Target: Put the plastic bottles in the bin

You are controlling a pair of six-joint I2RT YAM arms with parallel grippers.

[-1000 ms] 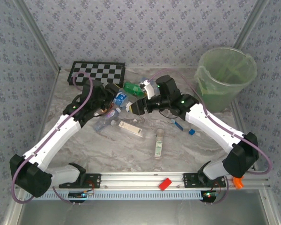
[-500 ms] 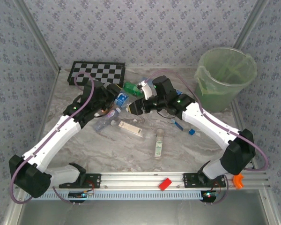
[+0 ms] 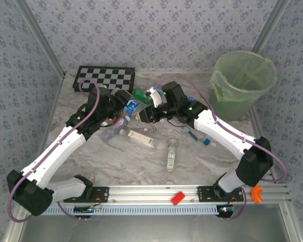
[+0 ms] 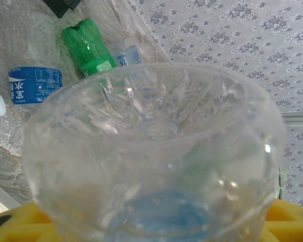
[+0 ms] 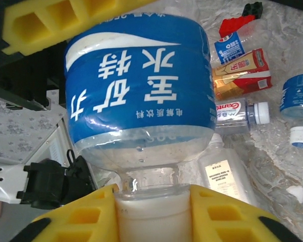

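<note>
My right end effector (image 5: 151, 214) clamps a blue-labelled bottle (image 5: 141, 85) at its neck. My left end effector (image 4: 151, 229) grips the same bottle (image 4: 151, 151) at its base. The bottle is mid-table (image 3: 141, 164), well apart from the bin (image 3: 242, 103).

Blue-labelled bottle (image 5: 141, 75): clear plastic under a shiny printed film wrap, with a smooth white cap (image 5: 151, 222). Green bottle (image 4: 88, 45): glossy translucent plastic. Bin (image 3: 237, 103): translucent pale-green plastic with a thin crinkled liner. Worktop (image 3: 116, 161): smooth, marble-patterned, with a ribbed metal rail (image 3: 141, 190) along the near edge.
</note>
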